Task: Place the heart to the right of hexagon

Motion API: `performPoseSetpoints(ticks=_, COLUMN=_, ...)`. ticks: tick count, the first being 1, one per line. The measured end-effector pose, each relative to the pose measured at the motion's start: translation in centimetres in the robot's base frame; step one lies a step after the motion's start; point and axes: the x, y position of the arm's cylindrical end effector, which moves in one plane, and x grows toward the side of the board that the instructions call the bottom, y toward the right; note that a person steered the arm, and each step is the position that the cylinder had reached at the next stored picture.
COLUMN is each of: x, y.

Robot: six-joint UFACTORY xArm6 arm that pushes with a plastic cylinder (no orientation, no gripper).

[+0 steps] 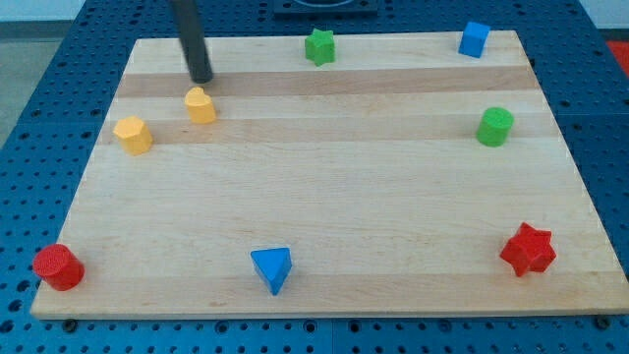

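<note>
A yellow heart (200,104) lies near the view's top left of the wooden board. A yellow hexagon (133,135) lies just to its left and a little lower, apart from it. My tip (201,79) is at the end of the dark rod, just above the heart in the view, close to its top edge; I cannot tell whether it touches.
A green star (319,46) and a blue cube (475,39) lie at the top edge. A green cylinder (495,127) lies at the right. A red star (528,250), a blue triangle (272,267) and a red cylinder (58,266) lie along the bottom.
</note>
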Motion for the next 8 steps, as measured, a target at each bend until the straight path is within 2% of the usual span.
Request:
performPoseSetpoints(ticks=3, x=2.1, y=-0.3)
performPoseSetpoints(ticks=5, x=2.4, y=1.5)
performPoseSetpoints(ticks=6, x=5.6, y=1.5)
performPoseSetpoints(ticks=7, x=6.3, y=1.5)
performPoseSetpoints(ticks=8, x=4.9, y=5.6)
